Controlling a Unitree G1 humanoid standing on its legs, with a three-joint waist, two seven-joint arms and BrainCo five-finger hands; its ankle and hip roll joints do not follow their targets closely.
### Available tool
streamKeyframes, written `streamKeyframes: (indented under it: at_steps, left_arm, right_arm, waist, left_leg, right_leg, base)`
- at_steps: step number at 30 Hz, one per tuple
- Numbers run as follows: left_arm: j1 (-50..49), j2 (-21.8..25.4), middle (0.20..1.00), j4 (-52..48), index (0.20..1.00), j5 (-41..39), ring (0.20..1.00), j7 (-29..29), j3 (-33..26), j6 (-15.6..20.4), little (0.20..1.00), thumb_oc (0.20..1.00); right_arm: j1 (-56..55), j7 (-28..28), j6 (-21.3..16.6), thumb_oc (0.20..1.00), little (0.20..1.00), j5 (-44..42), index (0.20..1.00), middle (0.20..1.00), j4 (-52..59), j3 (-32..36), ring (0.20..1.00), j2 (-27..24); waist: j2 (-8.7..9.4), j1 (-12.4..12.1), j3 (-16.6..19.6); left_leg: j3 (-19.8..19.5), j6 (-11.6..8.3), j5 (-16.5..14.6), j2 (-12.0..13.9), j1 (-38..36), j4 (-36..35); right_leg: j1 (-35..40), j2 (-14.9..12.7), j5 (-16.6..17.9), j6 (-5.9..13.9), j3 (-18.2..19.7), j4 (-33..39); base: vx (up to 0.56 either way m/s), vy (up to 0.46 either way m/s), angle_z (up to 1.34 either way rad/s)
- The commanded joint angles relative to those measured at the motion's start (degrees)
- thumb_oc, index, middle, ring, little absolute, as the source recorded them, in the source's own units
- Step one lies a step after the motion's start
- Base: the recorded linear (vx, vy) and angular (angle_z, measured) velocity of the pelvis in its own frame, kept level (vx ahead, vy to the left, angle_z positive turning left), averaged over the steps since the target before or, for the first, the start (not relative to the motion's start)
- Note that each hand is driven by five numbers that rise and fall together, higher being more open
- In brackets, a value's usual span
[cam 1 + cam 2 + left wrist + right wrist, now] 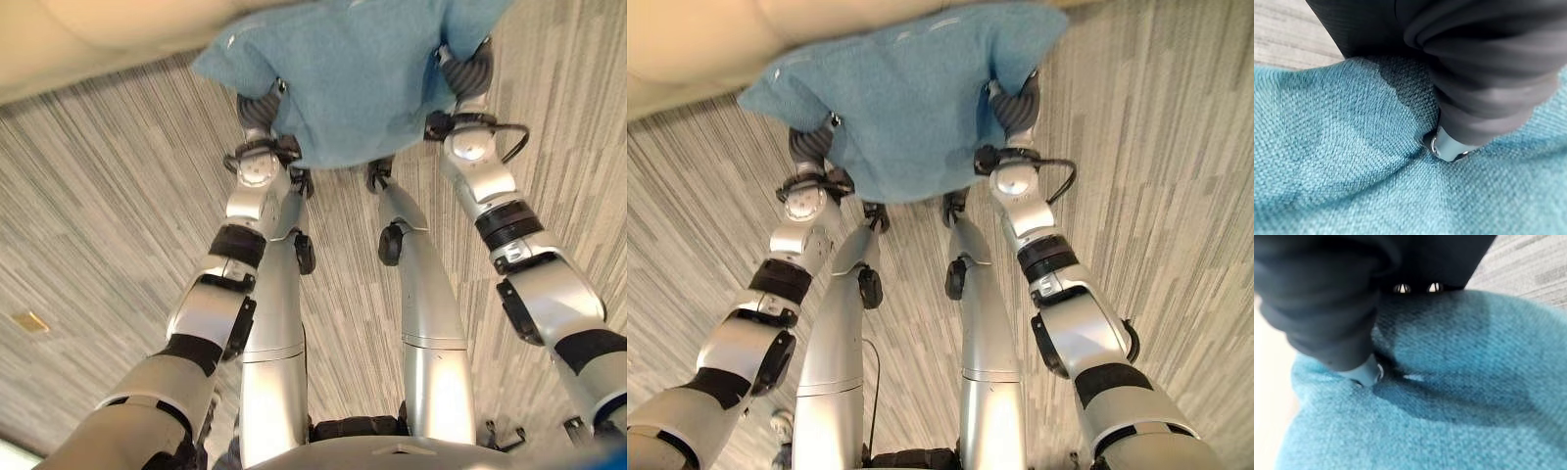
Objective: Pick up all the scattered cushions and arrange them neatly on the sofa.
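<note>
Striped grey carpet (1176,196) underfoot, cream sofa (696,39) at the far left. Both arms reach forward, left hand (810,145) and right hand (1017,108) gripping a teal cushion (911,98) between them; fingers dig into the fabric, can't tell more.

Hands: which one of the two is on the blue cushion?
Both: the left hand meets the blue cushion at its left edge, the right hand at its right edge.

Teal woven cushion (911,108), cream sofa (696,44), grey striped carpet (1176,176)
</note>
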State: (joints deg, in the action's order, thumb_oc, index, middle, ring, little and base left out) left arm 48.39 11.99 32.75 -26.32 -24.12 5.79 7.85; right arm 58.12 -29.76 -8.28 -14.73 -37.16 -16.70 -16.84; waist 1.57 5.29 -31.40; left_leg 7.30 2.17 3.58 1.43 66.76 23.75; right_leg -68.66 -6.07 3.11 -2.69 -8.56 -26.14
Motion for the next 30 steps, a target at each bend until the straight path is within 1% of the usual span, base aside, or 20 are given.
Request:
streamKeyframes:
  at_steps: [1, 3, 5, 6, 7, 9, 12, 13, 14, 18, 19, 20, 21, 22, 25, 27, 29, 30]
  left_arm:
    - [3.3, -4.5, 0.2, -13.7, 0.2, 3.2, 0.2, 5.5, 2.9, 5.3, 0.2, 0.2]
    - [-3.5, -5.4, 0.2, -19.6, 0.2, 4.4, 0.2, 6.9, 3.7, 4.3, 0.2, 0.2]
    - [-7.4, -6.3, 0.2, -21.9, 0.2, 4.2, 0.2, 7.6, 3.9, 4.1, 0.2, 0.2]
    - [-11.3, -6.1, 0.2, -24.7, 0.2, 4.8, 0.2, 8.6, 4.3, 3.8, 0.2, 0.2]
    - [-12.8, -5.8, 0.2, -25.3, 0.2, 5.1, 0.2, 8.8, 4.6, 3.6, 0.2, 0.2]
    - [-18.8, -4.6, 0.2, -27.9, 0.2, 7.2, 0.2, 9.8, 4.5, 3.6, 0.2, 0.2]
    - [-23.0, -3.3, 0.2, -29.9, 0.2, 8.9, 0.2, 10.4, 3.8, 3.3, 0.2, 0.2]
    - [-24.4, -3.1, 0.2, -30.8, 0.2, 9.3, 0.2, 10.6, 3.5, 3.5, 0.2, 0.2]
    - [-27.3, -3.3, 0.2, -31.6, 0.2, 9.2, 0.2, 11.0, 3.0, 3.5, 0.2, 0.2]
    - [-31.9, -3.9, 0.2, -33.1, 0.2, 9.7, 0.2, 11.9, 2.5, 3.6, 0.2, 0.2]
    - [-33.8, -3.7, 0.2, -33.9, 0.2, 10.5, 0.2, 12.3, 2.2, 3.6, 0.2, 0.2]
    - [-36.0, -3.3, 0.2, -34.4, 0.2, 11.6, 0.2, 12.9, 1.6, 3.7, 0.2, 0.2]
    - [-36.6, -3.2, 0.2, -34.5, 0.2, 12.0, 0.2, 13.0, 1.5, 3.9, 0.2, 0.2]
    - [-36.7, -3.2, 0.2, -34.6, 0.2, 12.0, 0.2, 13.0, 1.5, 3.9, 0.2, 0.2]
    - [-39.1, -3.0, 0.2, -35.8, 0.2, 13.8, 0.2, 13.4, 0.2, 3.8, 0.2, 0.2]
    - [-41.0, -4.0, 0.2, -36.4, 0.2, 13.7, 0.2, 13.5, -0.9, 3.7, 0.2, 0.2]
    - [-42.7, -5.2, 0.2, -35.5, 0.2, 13.7, 0.2, 14.1, -1.6, 3.8, 0.2, 0.2]
    - [-43.0, -5.1, 0.2, -35.4, 0.2, 14.1, 0.2, 14.3, -1.7, 3.8, 0.2, 0.2]
  right_arm:
    - [0.9, 4.1, -6.4, 0.2, 0.2, 5.0, 0.2, 0.2, 13.2, -1.8, 0.2, 4.1]
    - [-7.7, 5.6, -6.2, 0.2, 0.2, 5.5, 0.2, 0.2, 18.7, 0.2, 0.2, 5.0]
    - [-12.2, 6.6, -6.1, 0.2, 0.2, 5.7, 0.2, 0.2, 20.8, 0.8, 0.2, 5.6]
    - [-16.9, 7.9, -6.1, 0.2, 0.2, 5.3, 0.2, 0.2, 22.5, 1.3, 0.2, 6.1]
    - [-18.7, 8.5, -6.1, 0.2, 0.2, 5.1, 0.2, 0.2, 22.8, 1.2, 0.2, 6.1]
    - [-26.2, 10.8, -6.3, 0.2, 0.2, 4.3, 0.2, 0.2, 25.4, 2.5, 0.2, 6.8]
    - [-30.9, 12.4, -6.1, 0.2, 0.2, 4.1, 0.2, 0.2, 26.8, 3.4, 0.2, 7.5]
    - [-32.5, 13.1, -6.1, 0.2, 0.2, 4.1, 0.2, 0.2, 27.6, 3.4, 0.2, 7.6]
    - [-35.7, 14.5, -5.9, 0.2, 0.2, 3.8, 0.2, 0.2, 29.0, 3.8, 0.2, 8.2]
    - [-40.5, 16.7, -5.7, 0.2, 0.2, 3.5, 0.2, 0.2, 31.5, 4.3, 0.2, 9.6]
    - [-42.3, 18.1, -5.4, 0.2, 0.2, 3.8, 0.2, 0.2, 32.3, 4.4, 0.2, 9.9]
    - [-44.7, 19.3, -5.0, 0.2, 0.2, 4.2, 0.2, 0.2, 33.8, 6.1, 0.2, 9.8]
    - [-45.3, 19.8, -4.9, 0.2, 0.2, 4.2, 0.2, 0.2, 34.4, 6.5, 0.2, 9.8]
    - [-45.4, 19.8, -4.9, 0.2, 0.2, 4.2, 0.2, 0.2, 34.5, 6.5, 0.2, 9.8]
    - [-47.7, 20.9, -4.7, 0.2, 0.2, 4.5, 0.2, 0.2, 36.4, 8.9, 0.2, 9.6]
    - [-49.3, 21.7, -4.6, 0.2, 0.2, 4.6, 0.2, 0.2, 37.2, 9.9, 0.2, 9.6]
    - [-51.5, 22.5, -4.3, 0.2, 0.2, 5.2, 0.2, 0.2, 36.9, 11.5, 0.2, 9.8]
    - [-51.8, 22.8, -4.3, 0.2, 0.2, 5.2, 0.2, 0.2, 37.0, 11.9, 0.2, 10.0]
  waist:
    - [-1.88, -0.2, 1.6]
    - [-0.84, -0.4, 1.6]
    - [-0.32, -0.7, 1.6]
    - [0.15, -1.2, 1.6]
    - [0.33, -1.4, 1.6]
    - [0.95, -2.8, 1.6]
    - [1.07, -4.0, 1.7]
    - [1.06, -4.3, 2.8]
    - [0.92, -4.8, 5.5]
    - [0.29, -5.3, 11.2]
    - [-0.26, -5.5, 13.9]
    - [-0.88, -5.2, 17.5]
    - [-1.0, -5.0, 18.6]
    - [-1.01, -5.0, 18.5]
    - [-0.73, -4.7, 22.2]
    - [-0.37, -4.5, 24.1]
    - [0.19, -4.0, 26.0]
    - [0.28, -4.0, 26.3]
  left_leg:
    - [-6.8, -2.4, -5.1, -0.3, -4.1, -2.0]
    - [-6.4, -2.98, -4.1, -0.2, -12.8, -6.2]
    - [-6.3, -3.26, -3.8, -0.1, -17.7, -8.0]
    - [-6.3, -3.51, -3.8, 0.1, -22.9, -9.4]
    - [-6.2, -3.63, -3.9, 0.3, -25.1, -9.8]
    - [-5.9, -4.39, -3.8, 0.6, -36.3, -13.5]
    - [-5.7, -4.9, -3.7, 0.8, -45.0, -16.7]
    - [-5.2, -4.7, -2.1, 0.6, -46.1, -17.7]
    - [-5.0, -4.85, -2.0, 0.6, -49.2, -19.1]
    - [-4.1, -5.35, -1.3, 0.9, -55.7, -23.6]
    - [-3.7, -5.8, -0.8, 1.2, -58.8, -25.8]
    - [-2.6, -6.9, -0.1, 1.7, -62.3, -28.3]
    - [-2.3, -7.14, -0.3, 1.7, -63.3, -28.8]
    - [-2.3, -7.15, -0.3, 1.7, -63.4, -28.8]
    - [-1.8, -7.57, -1.2, 1.8, -66.7, -28.8]
    - [-1.5, -7.48, -1.9, 1.7, -68.8, -28.8]
    - [0.2, -7.52, -2.9, 1.2, -70.7, -28.8]
    - [0.9, -7.52, -3.1, 1.1, -71.1, -28.8]
  right_leg:
    - [7.3, 0.9, -1.3, 3.58, 1.6, 1.5]
    - [15.7, 0.7, -0.9, 3.64, 0.9, 5.2]
    - [20.0, 0.7, -0.8, 3.67, 0.4, 6.6]
    - [25.2, 0.7, -1.1, 3.65, -0.1, 8.3]
    - [27.4, 0.4, -1.1, 3.64, -0.3, 9.0]
    - [38.5, 0.1, -1.3, 3.93, -1.4, 12.6]
    - [46.9, 0.3, -1.6, 4.26, -2.1, 15.1]
    - [48.2, 0.1, -0.2, 3.94, -2.9, 16.3]
    - [51.6, 0.3, -0.3, 4.15, -3.2, 18.0]
    - [57.6, 1.7, -0.2, 4.84, -3.9, 21.4]
    - [60.3, 2.5, -0.2, 5.15, -4.0, 22.8]
    - [63.8, 3.2, -0.6, 5.42, -4.8, 24.8]
    - [65.0, 3.5, -0.6, 5.51, -5.0, 25.6]
    - [65.1, 3.5, -0.6, 5.51, -5.0, 25.6]
    - [69.7, 4.0, -0.5, 5.94, -5.8, 28.4]
    - [72.1, 4.2, -0.5, 6.25, -5.7, 29.6]
    - [74.4, 3.6, -0.3, 6.9, -6.3, 31.1]
    - [74.6, 3.4, -0.3, 7.14, -6.5, 31.1]
  base:
    - [-0.04, -0.052, -0.03]
    - [-0.06, -0.095, -0.01]
    - [-0.02, -0.086, 0.0]
    - [0.02, -0.102, 0.0]
    - [0.06, -0.142, 0.01]
    - [0.12, -0.129, 0.04]
    - [0.09, -0.067, 0.08]
    - [0.09, -0.036, 0.17]
    - [0.11, -0.023, 0.13]
    - [0.15, -0.011, 0.07]
    - [0.21, -0.009, 0.13]
    - [0.22, -0.019, 0.12]
    - [0.15, -0.024, 0.28]
    - [0.06, -0.021, 0.28]
    - [0.13, -0.039, 0.22]
    - [0.14, -0.01, 0.29]
    - [0.13, 0.049, 0.18]
    - [0.06, 0.084, 0.18]
